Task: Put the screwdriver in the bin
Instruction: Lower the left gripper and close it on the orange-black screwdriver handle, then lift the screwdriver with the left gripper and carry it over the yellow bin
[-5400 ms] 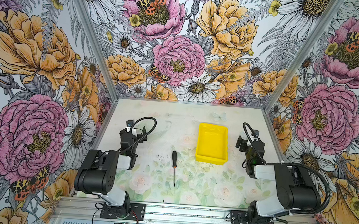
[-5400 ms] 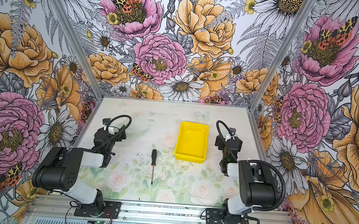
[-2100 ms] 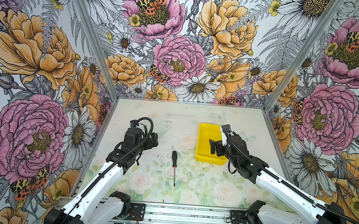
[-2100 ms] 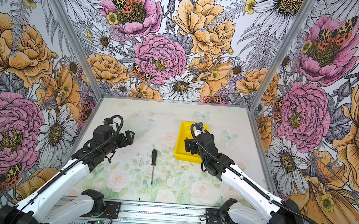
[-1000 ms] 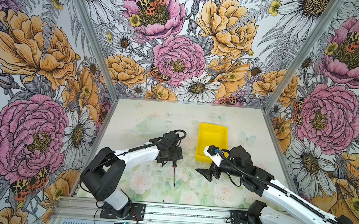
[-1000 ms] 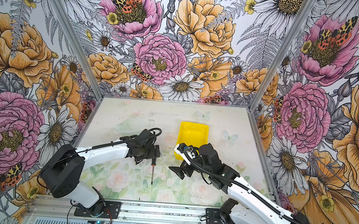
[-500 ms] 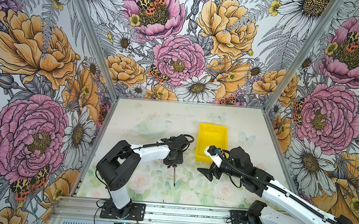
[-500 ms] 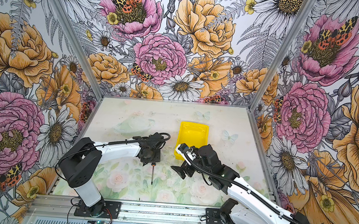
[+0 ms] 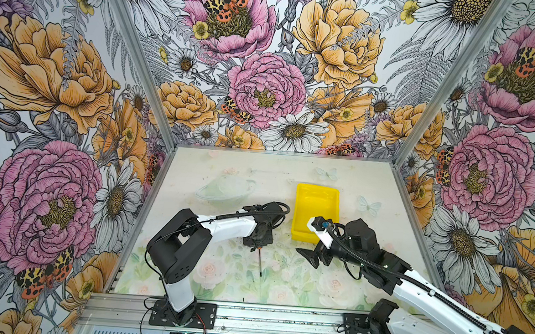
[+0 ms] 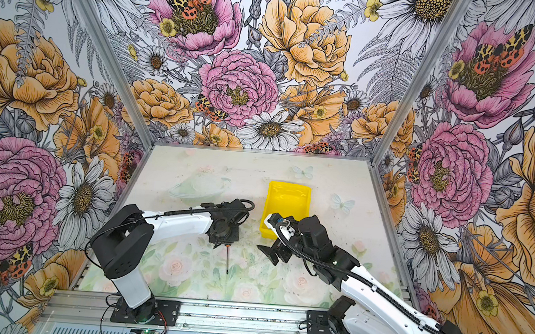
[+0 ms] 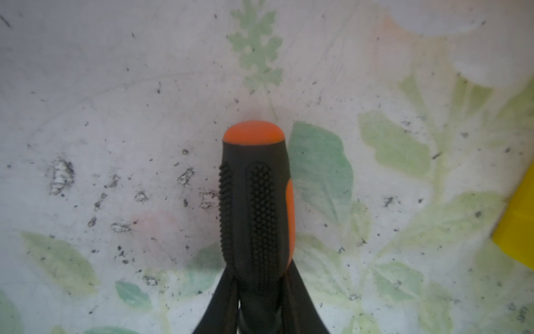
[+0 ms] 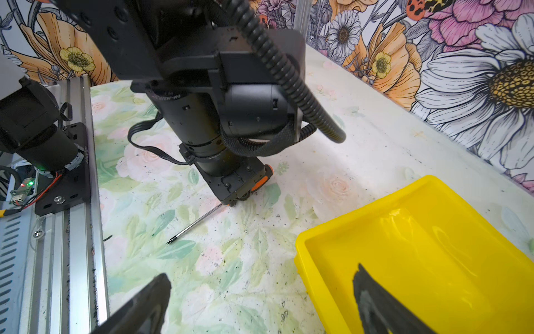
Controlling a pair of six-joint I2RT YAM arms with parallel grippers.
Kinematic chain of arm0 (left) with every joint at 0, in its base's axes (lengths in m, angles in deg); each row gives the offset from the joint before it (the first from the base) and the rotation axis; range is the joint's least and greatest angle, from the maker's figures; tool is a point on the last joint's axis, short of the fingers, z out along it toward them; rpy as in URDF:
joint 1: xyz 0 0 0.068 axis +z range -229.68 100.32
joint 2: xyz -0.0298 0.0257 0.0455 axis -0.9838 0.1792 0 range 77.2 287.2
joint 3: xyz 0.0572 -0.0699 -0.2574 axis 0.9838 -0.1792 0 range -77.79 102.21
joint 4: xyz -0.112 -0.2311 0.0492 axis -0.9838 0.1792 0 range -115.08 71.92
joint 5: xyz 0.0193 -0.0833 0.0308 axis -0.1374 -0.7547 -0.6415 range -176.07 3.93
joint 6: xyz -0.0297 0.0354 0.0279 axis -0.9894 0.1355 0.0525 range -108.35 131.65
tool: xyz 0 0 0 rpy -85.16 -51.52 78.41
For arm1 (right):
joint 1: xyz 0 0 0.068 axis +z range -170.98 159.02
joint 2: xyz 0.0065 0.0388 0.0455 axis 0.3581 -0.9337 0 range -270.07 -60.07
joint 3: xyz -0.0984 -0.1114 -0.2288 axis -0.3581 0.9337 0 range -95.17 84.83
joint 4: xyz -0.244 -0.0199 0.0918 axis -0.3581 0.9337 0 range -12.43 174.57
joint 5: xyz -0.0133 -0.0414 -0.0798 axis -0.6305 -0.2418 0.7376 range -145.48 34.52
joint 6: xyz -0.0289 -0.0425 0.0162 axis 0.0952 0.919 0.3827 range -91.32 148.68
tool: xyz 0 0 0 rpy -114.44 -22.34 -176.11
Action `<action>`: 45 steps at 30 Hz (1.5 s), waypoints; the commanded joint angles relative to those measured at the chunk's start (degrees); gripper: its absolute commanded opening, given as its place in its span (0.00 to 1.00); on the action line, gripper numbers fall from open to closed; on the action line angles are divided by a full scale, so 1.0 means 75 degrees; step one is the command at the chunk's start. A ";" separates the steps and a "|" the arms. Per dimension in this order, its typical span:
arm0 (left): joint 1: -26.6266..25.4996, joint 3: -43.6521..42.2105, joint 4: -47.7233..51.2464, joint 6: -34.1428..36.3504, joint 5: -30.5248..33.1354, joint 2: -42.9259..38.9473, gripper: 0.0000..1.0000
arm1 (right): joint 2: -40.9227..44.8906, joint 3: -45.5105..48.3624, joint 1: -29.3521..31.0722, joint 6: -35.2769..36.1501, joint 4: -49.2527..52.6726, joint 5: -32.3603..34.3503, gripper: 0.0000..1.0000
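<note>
The screwdriver (image 9: pixel 260 262) lies on the table left of the bin, its shaft pointing toward the front edge in both top views (image 10: pixel 227 260). My left gripper (image 9: pixel 258 242) (image 10: pixel 225 241) is down over the handle and hides it from above. The left wrist view shows the fingers of the left gripper (image 11: pixel 258 277) shut on the black and orange handle (image 11: pixel 255 202). The yellow bin (image 9: pixel 317 204) (image 10: pixel 288 202) stands right of centre with nothing in it. My right gripper (image 9: pixel 313 258) (image 12: pixel 260 277) hangs open and holds nothing, at the bin's (image 12: pixel 419 245) near left corner.
The flowered walls close in the table on three sides. A metal rail (image 9: pixel 248 316) with both arm bases runs along the front edge. The right arm's forearm (image 9: pixel 413 283) stretches across the table's right front part.
My left gripper has gone from open to shut on the screwdriver's handle, shifting slightly right over it. The right gripper has hardly moved.
</note>
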 commanded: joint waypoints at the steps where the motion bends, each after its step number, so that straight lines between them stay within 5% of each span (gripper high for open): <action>1: -0.0053 0.0255 -0.0021 -0.0147 0.0221 0.0266 0.13 | 0.0268 -0.0119 -0.0089 0.0122 -0.0055 0.0249 0.99; 20: 0.0211 0.3071 0.0388 0.1270 0.0796 0.0008 0.07 | 0.0480 -0.0221 -0.1347 -0.0555 -0.0248 0.0718 1.00; 45: -0.0091 0.7654 0.0375 0.1924 0.0018 0.3344 0.07 | 0.0434 -0.0190 -0.2070 -0.0742 -0.0257 0.1760 1.00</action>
